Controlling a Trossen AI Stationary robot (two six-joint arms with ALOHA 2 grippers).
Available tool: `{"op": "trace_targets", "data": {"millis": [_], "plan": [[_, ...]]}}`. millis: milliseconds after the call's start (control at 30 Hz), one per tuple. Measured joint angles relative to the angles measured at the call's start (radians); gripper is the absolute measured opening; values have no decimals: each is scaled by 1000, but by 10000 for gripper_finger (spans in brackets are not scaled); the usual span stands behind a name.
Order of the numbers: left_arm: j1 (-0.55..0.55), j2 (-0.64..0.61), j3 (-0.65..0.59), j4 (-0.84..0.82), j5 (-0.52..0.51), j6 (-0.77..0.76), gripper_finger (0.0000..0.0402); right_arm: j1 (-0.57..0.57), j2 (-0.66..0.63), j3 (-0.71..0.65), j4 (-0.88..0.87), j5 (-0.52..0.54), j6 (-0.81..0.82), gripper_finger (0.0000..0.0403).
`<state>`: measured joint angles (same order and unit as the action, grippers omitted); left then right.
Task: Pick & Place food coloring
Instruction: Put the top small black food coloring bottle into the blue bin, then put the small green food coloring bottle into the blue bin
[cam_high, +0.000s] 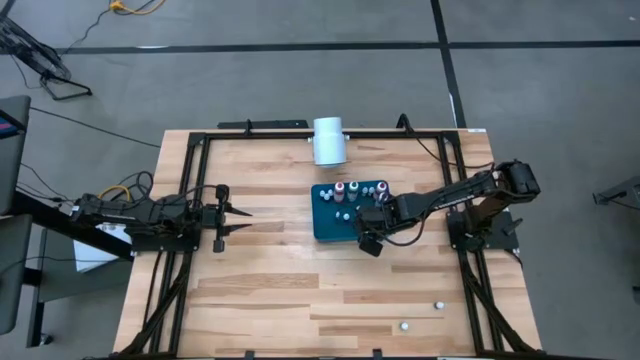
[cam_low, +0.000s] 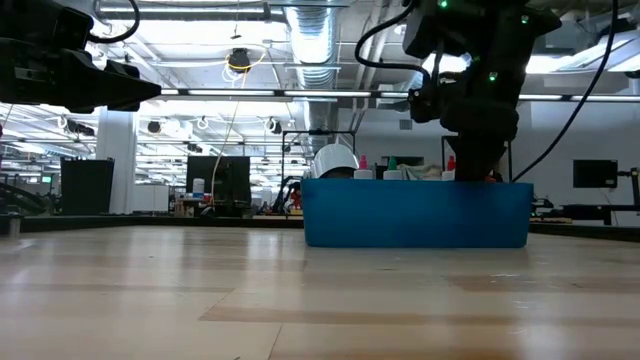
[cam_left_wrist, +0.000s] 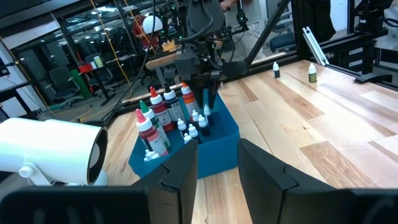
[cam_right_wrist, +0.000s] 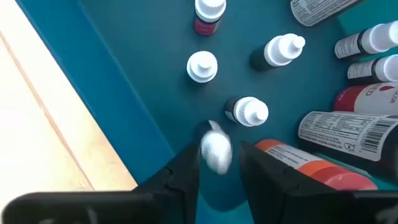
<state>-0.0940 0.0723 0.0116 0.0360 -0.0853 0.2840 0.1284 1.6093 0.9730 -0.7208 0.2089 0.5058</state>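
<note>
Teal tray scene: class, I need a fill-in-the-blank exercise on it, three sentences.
1. The right claw hangs over the flat dark teal rectangular ___.
2. Two tiny white-capped bottles lie on the bare wooden table nearer the ___ arm.
3. The large cylinder lying beside the tray is ___ in colour.

Missing words: tray; right; white

Industrial lab; exposed ceiling ducts

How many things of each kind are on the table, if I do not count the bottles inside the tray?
white cylinder: 1
teal tray: 1
loose small bottles: 2
Total: 4
</note>
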Motion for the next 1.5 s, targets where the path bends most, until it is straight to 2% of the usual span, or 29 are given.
{"op": "trace_targets", "data": {"millis": [233,500,767,967,1267,1500], "plan": [[0,0,0,0,0,0,105,3,0,2,-3,0,2,130],[0,0,0,0,0,0,105,41,0,99,-89,0,4,132],[0,0,0,0,0,0,105,137,0,226,-263,2,121,134],[0,0,0,0,0,0,105,254,0,283,-289,-3,287,133],[0,0,0,0,0,0,105,424,-1,297,-217,-150,616,139],[0,0,0,0,0,0,105,523,78,299,3,-208,713,140]]}}
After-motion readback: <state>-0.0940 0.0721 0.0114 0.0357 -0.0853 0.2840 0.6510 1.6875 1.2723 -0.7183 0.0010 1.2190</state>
